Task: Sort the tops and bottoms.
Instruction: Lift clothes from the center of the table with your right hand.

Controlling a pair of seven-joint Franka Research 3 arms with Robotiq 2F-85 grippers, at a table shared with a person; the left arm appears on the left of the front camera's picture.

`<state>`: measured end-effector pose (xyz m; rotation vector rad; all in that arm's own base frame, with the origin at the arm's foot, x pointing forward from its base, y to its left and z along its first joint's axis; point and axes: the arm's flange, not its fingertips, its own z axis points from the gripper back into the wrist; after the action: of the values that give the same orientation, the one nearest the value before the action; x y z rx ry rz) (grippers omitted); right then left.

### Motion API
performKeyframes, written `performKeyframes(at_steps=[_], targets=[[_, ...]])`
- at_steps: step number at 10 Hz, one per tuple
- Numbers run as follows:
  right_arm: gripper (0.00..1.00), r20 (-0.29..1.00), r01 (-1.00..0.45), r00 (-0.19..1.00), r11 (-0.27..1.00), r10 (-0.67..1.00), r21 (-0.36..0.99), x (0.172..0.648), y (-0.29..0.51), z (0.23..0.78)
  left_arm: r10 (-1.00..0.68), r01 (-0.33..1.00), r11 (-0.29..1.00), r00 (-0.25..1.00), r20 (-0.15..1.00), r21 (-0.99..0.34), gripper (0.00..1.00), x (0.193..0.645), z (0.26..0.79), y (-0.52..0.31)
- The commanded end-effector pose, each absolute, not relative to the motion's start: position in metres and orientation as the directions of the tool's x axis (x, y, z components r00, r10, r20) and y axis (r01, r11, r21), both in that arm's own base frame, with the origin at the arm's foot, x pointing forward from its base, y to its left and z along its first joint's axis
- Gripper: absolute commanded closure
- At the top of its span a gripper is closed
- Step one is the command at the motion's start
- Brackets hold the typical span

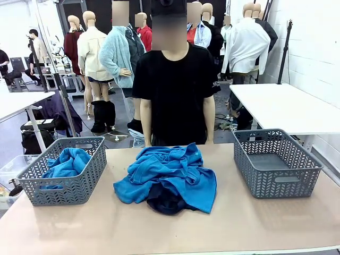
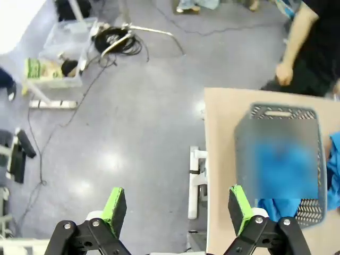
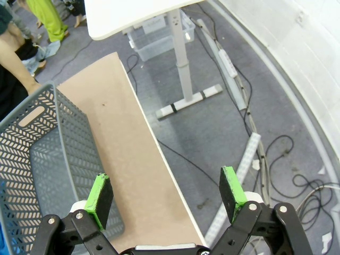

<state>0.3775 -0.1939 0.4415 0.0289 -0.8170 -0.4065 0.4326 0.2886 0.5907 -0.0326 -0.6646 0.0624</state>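
A heap of bright blue tops [image 1: 170, 172] lies in the middle of the table, and dark navy bottoms [image 1: 164, 203] poke out from under its front edge. Another blue top [image 1: 66, 163] is in the left grey basket [image 1: 64, 192]; the left wrist view shows that basket [image 2: 281, 159] blurred, with blue cloth inside. My left gripper [image 2: 178, 204] hangs open above the floor beside the table's left end. My right gripper [image 3: 167, 194] is open above the table's right edge, next to the right grey basket [image 3: 32, 159], with nothing between its fingers.
The right grey basket [image 1: 276, 162] holds nothing. A person in a black t-shirt [image 1: 175, 95] stands at the far side, hands down. A white table [image 1: 287, 106] stands behind at right. Cables [image 3: 297, 175] and a clear bin [image 2: 58, 53] lie on the floor.
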Motion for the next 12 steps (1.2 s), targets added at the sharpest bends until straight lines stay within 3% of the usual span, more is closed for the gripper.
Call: performKeyframes(at_steps=[1, 3, 4, 8, 12], targets=[[0.0, 0.697, 0.355, 0.606, 0.914, -0.384, 0.194, 0.379, -0.191, 0.442, 0.185, -0.114, 0.982, 0.76, 0.623, -0.152, 0.0, 0.443, 0.589, 0.323], [0.0, 0.697, 0.355, 0.606, 0.914, -0.384, 0.194, 0.379, -0.191, 0.442, 0.209, -0.095, 0.972, 0.774, 0.597, -0.217, 0.0, 0.443, 0.58, 0.335], [0.0, 0.697, 0.355, 0.606, 0.914, -0.384, 0.194, 0.379, -0.191, 0.442, 0.208, -0.147, 0.978, 0.761, 0.615, -0.149, 0.0, 0.428, 0.58, 0.327], [0.0, 0.783, 0.31, 0.546, 0.94, -0.298, 0.141, 0.375, -0.171, 0.488, 0.208, -0.147, 0.978, 0.761, 0.615, -0.149, 0.0, 0.428, 0.58, 0.327], [0.0, 0.891, 0.015, 0.452, 0.999, -0.051, 0.049, 0.35, -0.077, 0.567, 0.208, -0.147, 0.978, 0.761, 0.615, -0.149, 0.0, 0.428, 0.58, 0.327]])
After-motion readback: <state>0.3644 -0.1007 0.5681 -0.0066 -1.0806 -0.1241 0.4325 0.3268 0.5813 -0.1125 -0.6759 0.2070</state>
